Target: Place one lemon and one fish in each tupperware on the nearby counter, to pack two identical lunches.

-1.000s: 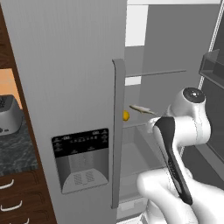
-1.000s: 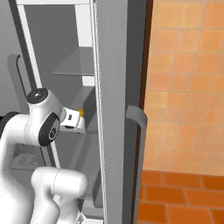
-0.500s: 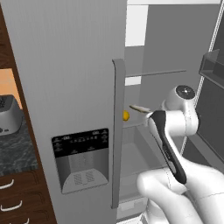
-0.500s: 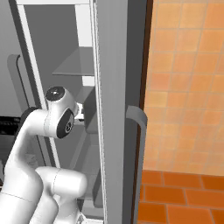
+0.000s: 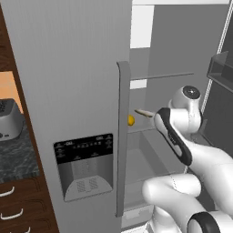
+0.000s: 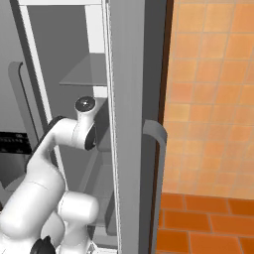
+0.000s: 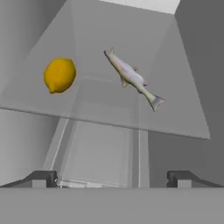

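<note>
**Reaching deeper into the fridge**

I am swinging my arm further inside than a moment ago, so the first pick is getting close. My gripper (image 7: 113, 178) is standing wide apart, holding nothing. On the glass shelf (image 7: 175, 118), the lemon (image 7: 59, 75) is lying at ten o'clock and the fish (image 7: 132, 78) at one o'clock, apart. The second pair and the tupperware are staying hidden; my hand and the fridge's side are covering the fingers from the base views.

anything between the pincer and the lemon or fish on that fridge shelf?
Nothing visible. In the hand view the open pincer looks straight at the glass shelf, where the lemon and the fish lie apart, with bare shelf in front of both.
</note>
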You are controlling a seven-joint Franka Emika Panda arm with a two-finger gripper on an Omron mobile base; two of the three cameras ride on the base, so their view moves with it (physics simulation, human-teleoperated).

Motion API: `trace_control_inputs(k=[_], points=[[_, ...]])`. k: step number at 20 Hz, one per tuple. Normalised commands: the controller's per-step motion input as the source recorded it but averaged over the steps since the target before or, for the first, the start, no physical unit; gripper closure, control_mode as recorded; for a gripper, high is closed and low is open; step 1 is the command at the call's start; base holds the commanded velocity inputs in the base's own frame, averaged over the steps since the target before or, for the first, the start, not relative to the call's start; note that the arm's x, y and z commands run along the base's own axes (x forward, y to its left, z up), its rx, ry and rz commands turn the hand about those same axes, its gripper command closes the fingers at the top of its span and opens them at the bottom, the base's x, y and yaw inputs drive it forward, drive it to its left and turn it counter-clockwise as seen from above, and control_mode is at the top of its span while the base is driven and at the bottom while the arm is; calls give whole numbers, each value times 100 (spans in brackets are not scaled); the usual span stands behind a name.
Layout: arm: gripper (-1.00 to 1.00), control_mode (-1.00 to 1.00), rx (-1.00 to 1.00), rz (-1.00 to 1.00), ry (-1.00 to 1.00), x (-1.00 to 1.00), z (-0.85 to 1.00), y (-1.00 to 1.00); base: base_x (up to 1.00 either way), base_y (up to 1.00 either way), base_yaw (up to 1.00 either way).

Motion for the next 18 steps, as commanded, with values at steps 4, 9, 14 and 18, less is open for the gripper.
trace_control_inputs(k=[4,9,14,18], points=[[-100,-100,-5,15,0,67,-20,-16,0,0,0],[-100,-100,-7,16,0,61,-36,-13,0,0,0],[-100,-100,-6,15,4,59,-15,-5,0,0,0],[-100,-100,-4,15,2,54,-8,-10,0,0,0]])
